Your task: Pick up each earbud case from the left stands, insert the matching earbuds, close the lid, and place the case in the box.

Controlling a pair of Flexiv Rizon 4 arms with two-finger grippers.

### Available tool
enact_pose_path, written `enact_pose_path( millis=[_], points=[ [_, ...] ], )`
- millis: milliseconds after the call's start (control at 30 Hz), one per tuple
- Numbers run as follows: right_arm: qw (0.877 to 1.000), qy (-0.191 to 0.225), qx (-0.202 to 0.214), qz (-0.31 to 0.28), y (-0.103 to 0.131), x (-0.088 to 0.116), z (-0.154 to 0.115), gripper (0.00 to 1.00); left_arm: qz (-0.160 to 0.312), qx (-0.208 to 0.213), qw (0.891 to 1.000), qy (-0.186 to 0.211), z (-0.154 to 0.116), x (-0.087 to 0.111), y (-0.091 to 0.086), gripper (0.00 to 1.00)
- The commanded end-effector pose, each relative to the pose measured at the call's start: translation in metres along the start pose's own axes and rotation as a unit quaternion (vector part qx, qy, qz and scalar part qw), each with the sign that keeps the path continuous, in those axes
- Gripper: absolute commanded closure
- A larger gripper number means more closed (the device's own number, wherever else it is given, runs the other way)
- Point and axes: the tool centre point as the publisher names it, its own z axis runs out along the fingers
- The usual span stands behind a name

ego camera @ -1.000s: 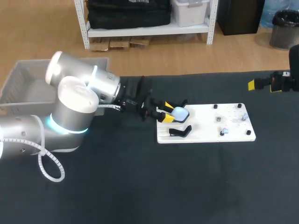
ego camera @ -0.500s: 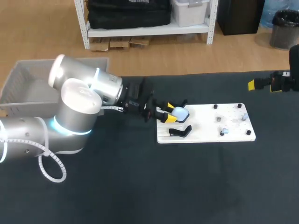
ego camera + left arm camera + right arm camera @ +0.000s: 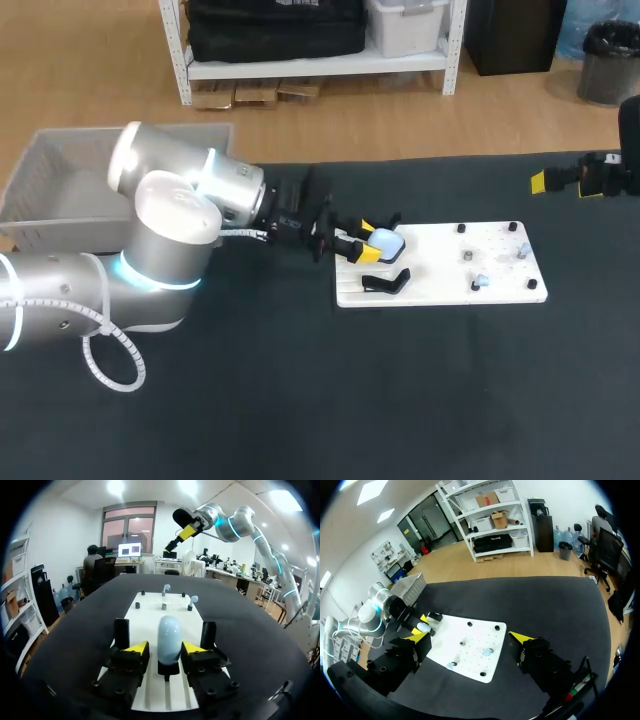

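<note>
Case (image 3: 169,639), pale blue, upright on black stand (image 3: 168,669), between fingers (image 3: 136,648) of left gripper (image 3: 165,649); fingers spread, not pinching, one tip clear of the shell, the other just beside it. Ahead of the fingers, white board (image 3: 150,605) with two earbuds (image 3: 166,587) on pegs. Beyond the board's far end, right gripper (image 3: 470,639), fingers wide apart, holding nothing. Far behind the left fingers, grey box (image 3: 45,185).
</note>
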Motion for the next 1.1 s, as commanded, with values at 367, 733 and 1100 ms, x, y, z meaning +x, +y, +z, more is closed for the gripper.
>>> enact_pose_path(
  millis=[367,733,1100],
  points=[
    [1.0,0.001,-0.002,0.0,-0.0009,-0.0004,0.0,0.0,-0.002,0.001,1.0,-0.007,0.0062,0.0019,0.0007,0.65],
    [1.0,0.001,-0.002,0.0,-0.0009,-0.0004,0.0,0.0,-0.002,0.003,1.0,-0.012,0.0091,-0.0009,-0.0028,0.72],
    [1.0,0.001,-0.002,0.0,-0.0009,-0.0004,0.0,0.0,0.002,0.0,1.0,-0.014,0.0075,-0.001,-0.0062,1.0]
  ],
)
